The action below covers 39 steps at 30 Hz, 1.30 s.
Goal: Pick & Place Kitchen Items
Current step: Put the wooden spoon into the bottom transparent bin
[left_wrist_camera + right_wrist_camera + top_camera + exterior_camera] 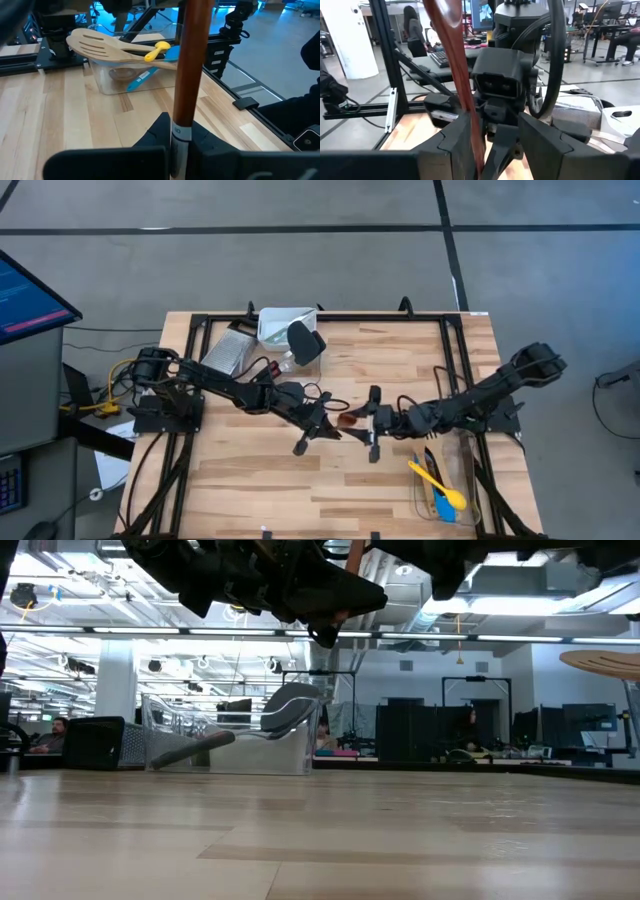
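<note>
Clear tub (107, 82) holds slotted turner (100, 44), apparently spoons.

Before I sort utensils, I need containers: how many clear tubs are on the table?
2. One tub is at the table's far edge; the other tub is beside the right arm. None seems hidden.

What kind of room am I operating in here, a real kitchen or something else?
Not a kitchen: likely an open lab or workshop office. The wooden table sits on bare concrete floor, with exposed ceiling ducts and rows of desks with monitors behind.
</note>
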Available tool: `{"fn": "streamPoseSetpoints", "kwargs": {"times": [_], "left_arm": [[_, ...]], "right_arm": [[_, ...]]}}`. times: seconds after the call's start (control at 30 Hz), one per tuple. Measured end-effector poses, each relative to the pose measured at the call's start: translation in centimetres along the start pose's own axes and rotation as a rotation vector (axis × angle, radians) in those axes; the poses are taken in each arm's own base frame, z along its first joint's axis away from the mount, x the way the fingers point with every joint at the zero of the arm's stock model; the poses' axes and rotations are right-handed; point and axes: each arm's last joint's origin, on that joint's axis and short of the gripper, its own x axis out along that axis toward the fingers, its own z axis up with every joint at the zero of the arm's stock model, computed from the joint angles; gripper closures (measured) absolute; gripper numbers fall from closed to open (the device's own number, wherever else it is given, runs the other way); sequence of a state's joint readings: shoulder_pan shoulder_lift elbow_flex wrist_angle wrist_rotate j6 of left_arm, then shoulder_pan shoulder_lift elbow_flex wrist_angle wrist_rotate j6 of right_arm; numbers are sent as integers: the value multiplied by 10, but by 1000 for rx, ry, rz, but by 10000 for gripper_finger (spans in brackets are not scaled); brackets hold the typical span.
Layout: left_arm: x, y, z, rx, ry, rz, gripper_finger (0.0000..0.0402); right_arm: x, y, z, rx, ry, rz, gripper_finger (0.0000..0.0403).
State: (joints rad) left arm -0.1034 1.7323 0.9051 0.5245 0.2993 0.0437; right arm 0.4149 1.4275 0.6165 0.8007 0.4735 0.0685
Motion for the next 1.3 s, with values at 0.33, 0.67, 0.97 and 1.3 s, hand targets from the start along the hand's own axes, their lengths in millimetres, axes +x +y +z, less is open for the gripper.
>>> {"fn": "streamPoseSetpoints", "kwargs": {"times": [0.33,0.67,0.97,1.3], "left_arm": [[0,0,0,0,0,0,400],[0,0,0,0,-1,0,400],[0,1,0,0,0,22,400],[-1,4,0,-1,4,117,400]], "right_arm": [[-2,7,-3,-29,57,26,250],[-2,6,2,-12,30,26,201],[3,-3,7,10,-10,72,175],[5,-7,10,21,-36,99,209]]}}
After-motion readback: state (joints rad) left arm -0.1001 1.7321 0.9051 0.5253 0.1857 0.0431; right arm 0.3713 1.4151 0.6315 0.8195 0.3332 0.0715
